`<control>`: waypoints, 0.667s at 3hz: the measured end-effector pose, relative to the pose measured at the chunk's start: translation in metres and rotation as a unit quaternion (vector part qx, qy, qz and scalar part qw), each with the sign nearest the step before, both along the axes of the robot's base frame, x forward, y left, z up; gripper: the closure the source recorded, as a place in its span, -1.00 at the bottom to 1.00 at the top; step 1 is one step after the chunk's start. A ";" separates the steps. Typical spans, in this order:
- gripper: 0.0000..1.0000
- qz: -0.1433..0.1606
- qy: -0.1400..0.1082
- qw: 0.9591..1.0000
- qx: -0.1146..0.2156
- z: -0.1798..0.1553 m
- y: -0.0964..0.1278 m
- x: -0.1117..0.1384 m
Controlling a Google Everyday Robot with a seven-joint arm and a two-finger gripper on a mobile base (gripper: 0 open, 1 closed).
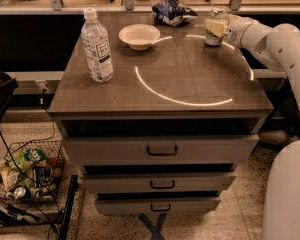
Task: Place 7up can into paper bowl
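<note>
The green and white 7up can (213, 37) stands upright on the table's far right side. My gripper (216, 27) reaches in from the right and is closing around the can's upper half, with a cream finger (214, 28) across its front. The can's base rests on the tabletop. The paper bowl (139, 36), shallow and cream-white, sits empty at the far middle of the table, to the left of the can.
A clear water bottle (97, 46) with a white cap stands at the left. A blue and white snack bag (172, 10) lies at the far edge behind the bowl. The wooden table (165, 84) has drawers below. A wire basket (27, 171) of items sits on the floor at left.
</note>
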State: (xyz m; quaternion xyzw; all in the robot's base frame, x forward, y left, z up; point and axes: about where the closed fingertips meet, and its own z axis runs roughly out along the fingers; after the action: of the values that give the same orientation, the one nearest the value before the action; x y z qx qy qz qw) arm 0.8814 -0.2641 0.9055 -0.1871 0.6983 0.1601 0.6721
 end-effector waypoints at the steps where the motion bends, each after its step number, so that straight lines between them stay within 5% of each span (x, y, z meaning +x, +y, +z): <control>1: 0.82 0.002 0.001 1.000 0.000 -0.001 0.004 0.001; 2: 1.00 0.004 0.001 1.000 0.001 -0.002 0.006 0.002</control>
State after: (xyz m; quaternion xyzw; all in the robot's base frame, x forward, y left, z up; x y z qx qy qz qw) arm 0.8832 -0.2579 0.9037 -0.1891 0.6982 0.1633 0.6708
